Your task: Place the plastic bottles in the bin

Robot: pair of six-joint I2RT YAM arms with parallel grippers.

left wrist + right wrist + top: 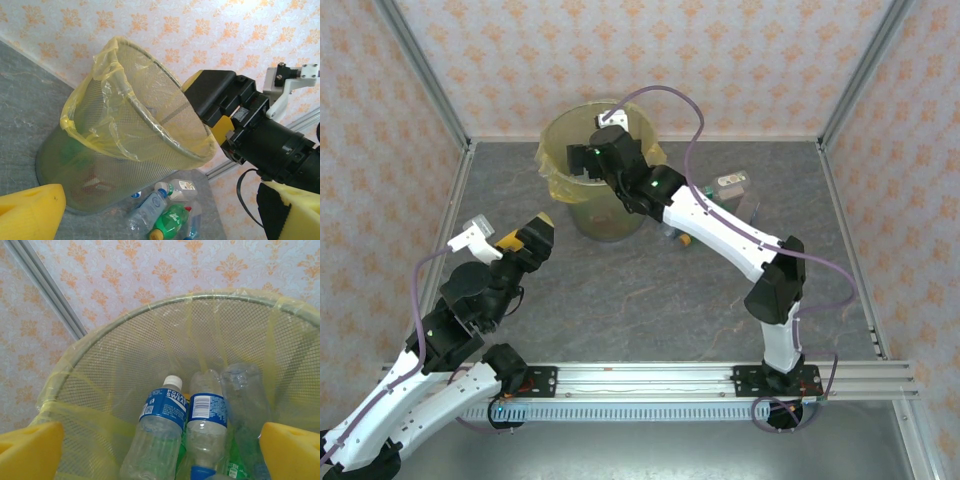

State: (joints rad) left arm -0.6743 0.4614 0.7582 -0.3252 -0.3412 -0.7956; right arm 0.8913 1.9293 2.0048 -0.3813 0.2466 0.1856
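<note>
**Spotter:** Where are you sitting?

**Me:** I am hovering my right end effector point(160, 455) over the mouth of the bin point(165, 305), pads spread wide, pinching nothing. My left end effector point(162, 212) is waiting off to the side, facing the bin's outer wall. It is spread wide too, and empty.

**Spotter:** How far along?

**Me:** Partway, I am judging. Three bottles are lying inside the bin: a white-capped bottle point(162, 425), a barcode bottle point(206, 415) and a clear bottle point(245, 395), with green plastic showing beneath. More are waiting on the table point(620, 290) just beside the bin's base. There is a blue-labelled bottle point(150, 207), a green bottle point(172, 217), and one or two others I am not counting with any certainty.

**Spotter:** Any writing?

**Me:** I am reading "POCARI SWEAT" in white on the white-capped bottle's blue label, its edges curving away. The neighbour is showing only a barcode panel. The labels on the table are too small to read.
</note>
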